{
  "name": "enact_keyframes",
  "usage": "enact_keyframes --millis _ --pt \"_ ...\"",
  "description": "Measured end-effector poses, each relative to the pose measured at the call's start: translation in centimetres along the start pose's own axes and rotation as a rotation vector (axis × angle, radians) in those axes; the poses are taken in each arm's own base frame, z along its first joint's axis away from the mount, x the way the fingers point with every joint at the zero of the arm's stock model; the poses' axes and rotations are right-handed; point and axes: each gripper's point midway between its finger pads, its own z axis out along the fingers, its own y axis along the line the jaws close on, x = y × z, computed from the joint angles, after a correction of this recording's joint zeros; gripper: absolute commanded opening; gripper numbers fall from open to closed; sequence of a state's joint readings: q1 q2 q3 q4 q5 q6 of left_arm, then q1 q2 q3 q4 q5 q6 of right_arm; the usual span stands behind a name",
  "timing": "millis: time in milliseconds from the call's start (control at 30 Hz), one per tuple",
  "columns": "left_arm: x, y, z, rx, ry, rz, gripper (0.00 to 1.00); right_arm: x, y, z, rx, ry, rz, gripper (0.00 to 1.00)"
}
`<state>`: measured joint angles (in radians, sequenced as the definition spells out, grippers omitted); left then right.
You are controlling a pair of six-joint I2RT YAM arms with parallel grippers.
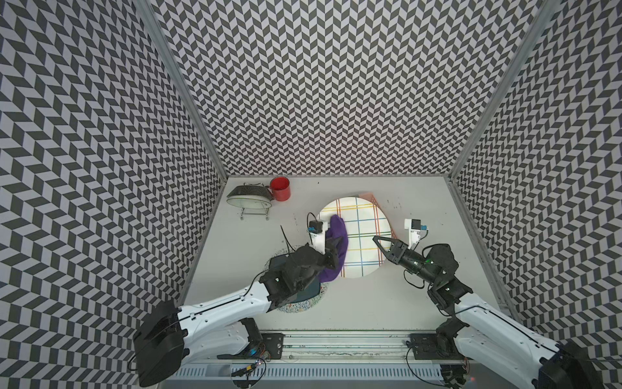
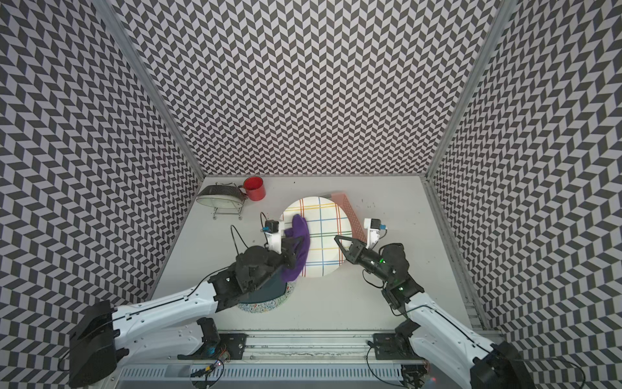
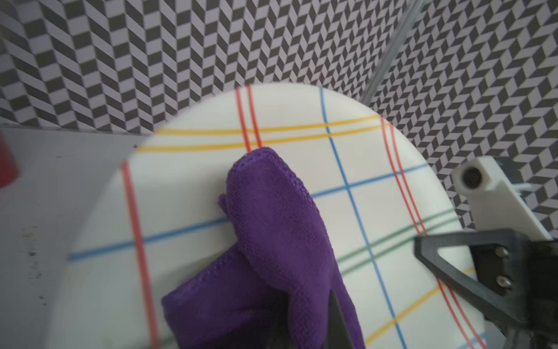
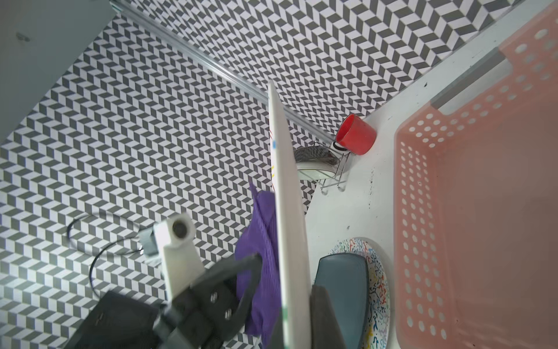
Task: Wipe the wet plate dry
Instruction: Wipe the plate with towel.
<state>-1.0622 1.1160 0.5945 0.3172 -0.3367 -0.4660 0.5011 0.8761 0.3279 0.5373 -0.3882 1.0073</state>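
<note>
Plaid plate: one – a round white plate (image 1: 361, 232) (image 2: 324, 232) (image 3: 362, 169) crossed by red, yellow, blue and green lines, held up clear of the worktop (image 1: 353, 303) with its face tilted toward the top views. It is seen edge-on in the right wrist view (image 4: 287, 211).
Purple cloth: one, bunched, lying against the plate's face on the side nearer the left arm (image 1: 338, 232) (image 2: 301, 229) (image 3: 271, 241) (image 4: 259, 241). Its lower end hangs past the plate's rim.
Left end effector: clenched on the purple cloth (image 1: 331, 246) (image 2: 292, 245), pressing it to the plate.
Right end effector: clamped on the plate's rim on the opposite side from the cloth (image 1: 378, 244) (image 2: 340, 243) (image 3: 422, 246). One dark triangular finger lies over the face; the other is hidden behind the plate.
Arms: two, one at each side of the plate.
Pink basket: one, perforated, on the worktop below and behind the plate (image 1: 373, 200) (image 2: 350, 208) (image 4: 483, 211). The plate hides most of it in both top views.
Speckled plate (image 2: 266, 308) (image 4: 379, 272): one, flat on the worktop under the left arm (image 1: 299, 308).
Dark teal dish: one, resting on the speckled plate (image 1: 311, 289) (image 2: 269, 291) (image 4: 341, 281).
Wire rack: one, near the far left corner (image 1: 254, 213) (image 2: 227, 211) (image 4: 332, 178), holding crockery on edge – a dark patterned surface and a white rim; whether one piece or two I cannot tell.
Red mug: one, upright, just beside the rack (image 1: 280, 188) (image 2: 254, 188) (image 4: 356, 136).
</note>
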Motion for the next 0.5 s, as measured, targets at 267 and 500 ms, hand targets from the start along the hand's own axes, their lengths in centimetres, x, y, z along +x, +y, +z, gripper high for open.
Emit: enact_keyframes --millis 267,500 --pt "-0.2 -4.2 1.3 0.081 -0.019 -0.041 0.00 -1.0 1.0 -0.1 -0.037 -0.042 0.067 0.00" --pt "-5.4 1.8 0.5 -0.019 -0.157 -0.107 0.00 0.4 2.4 -0.7 -0.073 -0.022 0.088 0.00"
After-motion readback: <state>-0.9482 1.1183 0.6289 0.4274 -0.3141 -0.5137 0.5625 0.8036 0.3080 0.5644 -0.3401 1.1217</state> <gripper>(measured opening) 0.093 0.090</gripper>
